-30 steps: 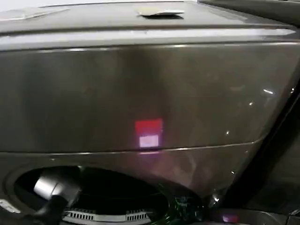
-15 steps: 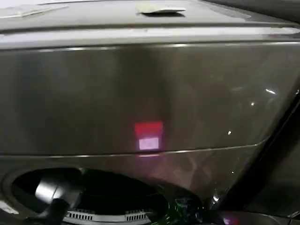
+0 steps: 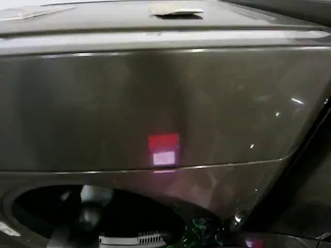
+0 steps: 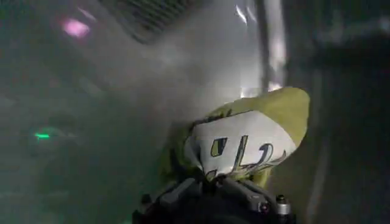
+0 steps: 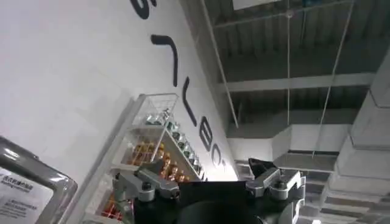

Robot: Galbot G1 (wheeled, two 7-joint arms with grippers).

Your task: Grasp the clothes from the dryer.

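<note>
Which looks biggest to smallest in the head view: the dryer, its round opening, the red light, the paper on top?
1. dryer
2. round opening
3. paper on top and red light look about alike; the paper lies farther off, so I won't rank them.

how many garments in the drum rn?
1 visible: the clothes, a yellow-green printed bundle inside the dryer, right at the left gripper, whose fingers close in on its near edge. Dark drum beyond; more could be hidden.

The head camera looks down close on the dryer (image 3: pixel 155 103) front, its drum mouth lower left; the left wrist camera sits inside that drum, while the right wrist camera faces up at a ceiling (image 5: pixel 292 55).
</note>
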